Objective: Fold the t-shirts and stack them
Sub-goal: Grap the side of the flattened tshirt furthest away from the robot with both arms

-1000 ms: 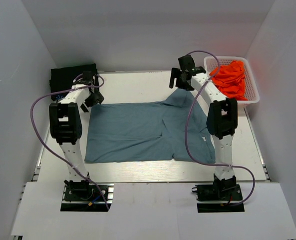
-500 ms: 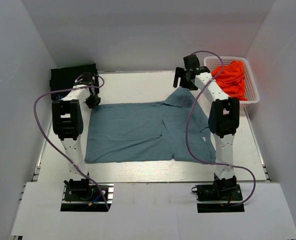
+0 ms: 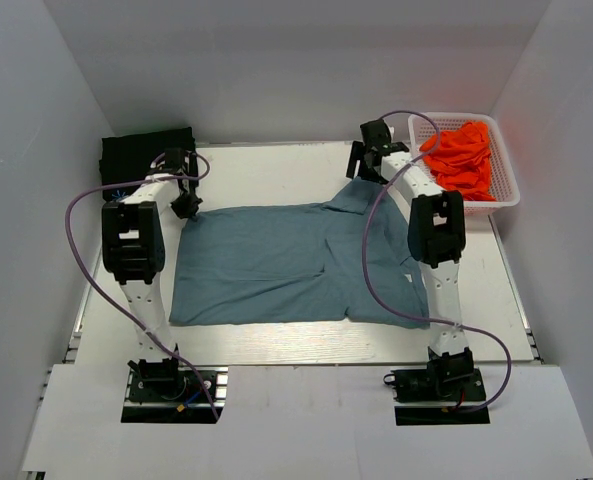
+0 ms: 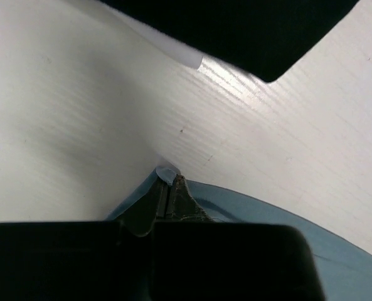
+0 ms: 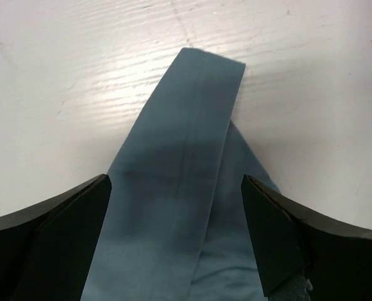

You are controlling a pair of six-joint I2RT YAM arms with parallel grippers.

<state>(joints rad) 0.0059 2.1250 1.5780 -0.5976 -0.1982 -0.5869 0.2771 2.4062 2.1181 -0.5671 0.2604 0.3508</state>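
A slate-blue t-shirt point(image 3: 286, 262) lies spread flat across the middle of the table. My left gripper point(image 3: 187, 206) is down at the shirt's far left corner. In the left wrist view that gripper point(image 4: 169, 182) is shut, with the blue cloth point(image 4: 261, 219) pinched at its tips. My right gripper point(image 3: 369, 165) hangs over the shirt's far right sleeve. Its fingers stand wide open on either side of the sleeve point(image 5: 186, 144), without touching it. Black t-shirts point(image 3: 141, 152) lie folded at the far left corner. Orange-red t-shirts point(image 3: 463, 155) are heaped in the basket.
A white lattice basket point(image 3: 504, 195) stands at the far right against the wall. The edge of the black shirt pile point(image 4: 255, 31) shows just beyond the left gripper. White walls close the table in on three sides.
My left gripper has gone from open to shut on the blue shirt's far left corner. The right gripper has shifted slightly over the sleeve and stays open.
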